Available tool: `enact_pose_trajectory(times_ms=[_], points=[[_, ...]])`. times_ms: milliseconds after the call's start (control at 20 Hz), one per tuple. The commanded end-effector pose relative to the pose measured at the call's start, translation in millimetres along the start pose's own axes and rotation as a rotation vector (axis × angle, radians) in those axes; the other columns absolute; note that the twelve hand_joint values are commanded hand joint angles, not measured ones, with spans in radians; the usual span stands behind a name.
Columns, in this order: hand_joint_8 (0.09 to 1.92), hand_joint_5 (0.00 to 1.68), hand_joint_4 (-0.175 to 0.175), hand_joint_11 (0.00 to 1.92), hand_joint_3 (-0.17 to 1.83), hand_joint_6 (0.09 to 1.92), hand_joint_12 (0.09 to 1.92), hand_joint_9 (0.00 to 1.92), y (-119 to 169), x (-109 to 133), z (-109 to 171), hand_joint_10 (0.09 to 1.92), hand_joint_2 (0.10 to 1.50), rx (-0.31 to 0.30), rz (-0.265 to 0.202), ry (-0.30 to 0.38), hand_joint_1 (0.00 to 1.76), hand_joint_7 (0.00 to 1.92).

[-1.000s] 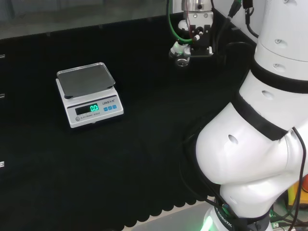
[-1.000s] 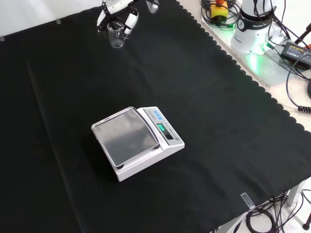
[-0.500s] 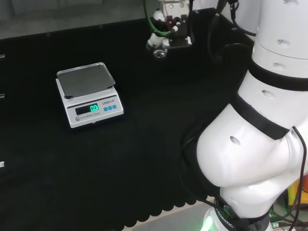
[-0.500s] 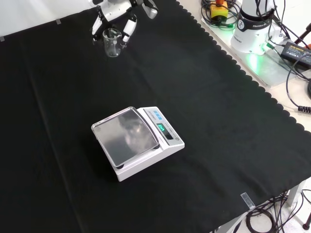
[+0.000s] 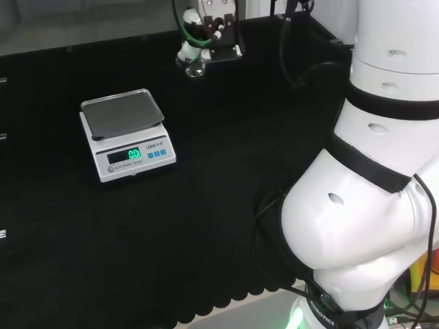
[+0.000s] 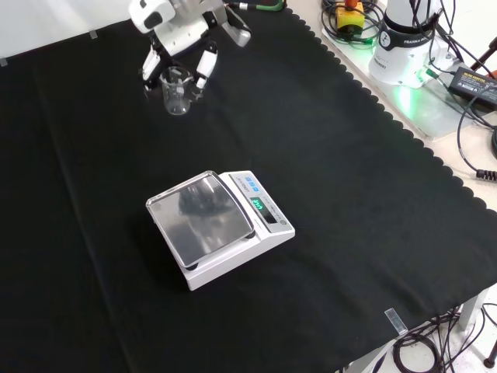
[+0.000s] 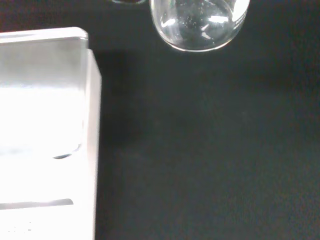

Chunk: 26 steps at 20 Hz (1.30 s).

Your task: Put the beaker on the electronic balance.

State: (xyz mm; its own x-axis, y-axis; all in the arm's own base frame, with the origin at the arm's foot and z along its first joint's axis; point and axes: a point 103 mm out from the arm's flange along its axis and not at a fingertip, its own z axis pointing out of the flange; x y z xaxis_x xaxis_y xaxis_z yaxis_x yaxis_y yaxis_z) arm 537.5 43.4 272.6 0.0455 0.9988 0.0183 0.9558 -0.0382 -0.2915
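**Beaker held above the cloth, away from the balance**

Black cloth (image 6: 334, 179) over the whole bench, matte, scalloped along its edges, spreading wide below the hand. White glossy arm links (image 5: 370, 185), rounded and banded in black, close by the head view's right side. Electronic balance (image 6: 220, 225) lower in the front view than the hand and well apart from it: boxy white body, flat square metal pan with a dull sheen, green lit display on its sloped face. Hand (image 6: 177, 35), black and white, at the top of the front view, fingers (image 6: 205, 65) curled down round the beaker. Beaker (image 6: 176, 91) of clear glass, cylindrical, pinched between those fingers, upright, long axis vertical, mouth up, round base (image 7: 200, 22) seen from the wrist as a bright ring.
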Motion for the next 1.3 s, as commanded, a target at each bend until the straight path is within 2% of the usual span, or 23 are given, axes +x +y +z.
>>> enact_pose_trajectory(times_ms=[50, 750, 1000, 1300], points=[[0.92, 0.44, -0.175, 1.35, -0.17, 0.82, 0.63, 1.16, 15.9, 45.3, 7.0, 0.6, 1.14, 0.027, -0.093, -0.005, 1.2, 0.68], [0.93, 0.44, -0.175, 1.35, -0.17, 0.83, 0.63, 1.16, 44.0, 107.2, 34.1, 0.61, 1.14, 0.069, -0.214, -0.011, 1.2, 0.68], [0.93, 0.44, -0.175, 1.35, -0.17, 0.83, 0.63, 1.16, 54.1, 125.1, 48.5, 0.61, 1.14, 0.07, -0.244, -0.004, 1.2, 0.69], [0.93, 0.44, -0.175, 1.35, -0.17, 0.83, 0.64, 1.16, 63.7, 146.5, 63.3, 0.62, 1.14, 0.096, -0.273, -0.026, 1.2, 0.69]])
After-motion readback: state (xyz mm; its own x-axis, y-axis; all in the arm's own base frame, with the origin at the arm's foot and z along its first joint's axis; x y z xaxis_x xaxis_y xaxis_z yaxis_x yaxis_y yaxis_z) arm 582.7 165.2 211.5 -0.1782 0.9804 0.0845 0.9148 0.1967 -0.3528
